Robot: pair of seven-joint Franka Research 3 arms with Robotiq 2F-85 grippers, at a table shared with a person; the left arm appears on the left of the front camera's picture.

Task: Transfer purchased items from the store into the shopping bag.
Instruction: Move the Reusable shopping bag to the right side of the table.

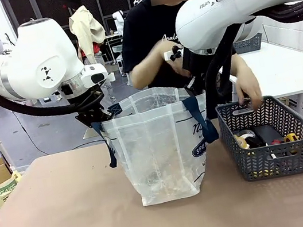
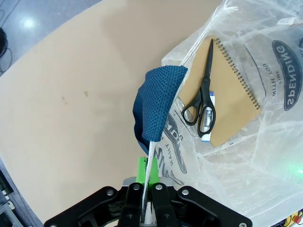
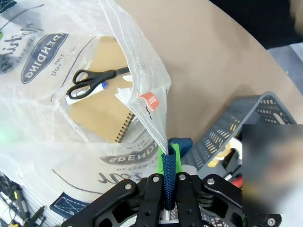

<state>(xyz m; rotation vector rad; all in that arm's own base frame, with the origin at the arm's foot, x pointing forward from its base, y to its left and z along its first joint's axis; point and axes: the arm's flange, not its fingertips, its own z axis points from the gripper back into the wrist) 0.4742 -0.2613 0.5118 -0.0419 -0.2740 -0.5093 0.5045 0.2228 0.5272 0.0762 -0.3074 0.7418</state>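
Left pincer (image 2: 147,165) clamped on the shopping bag (image 1: 157,147) rim beside a navy strap, right pincer (image 3: 169,161) clamped on the opposite strap. I see the bag upright mid-table, mouth spread. Notebook (image 2: 232,97) lies flat inside with scissors (image 2: 202,97) on top, tips toward its spiral corner. Store basket (image 1: 276,163) sits just right of the bag, person's hand (image 1: 248,92) at its far rim. Bare table (image 1: 59,222) in front.
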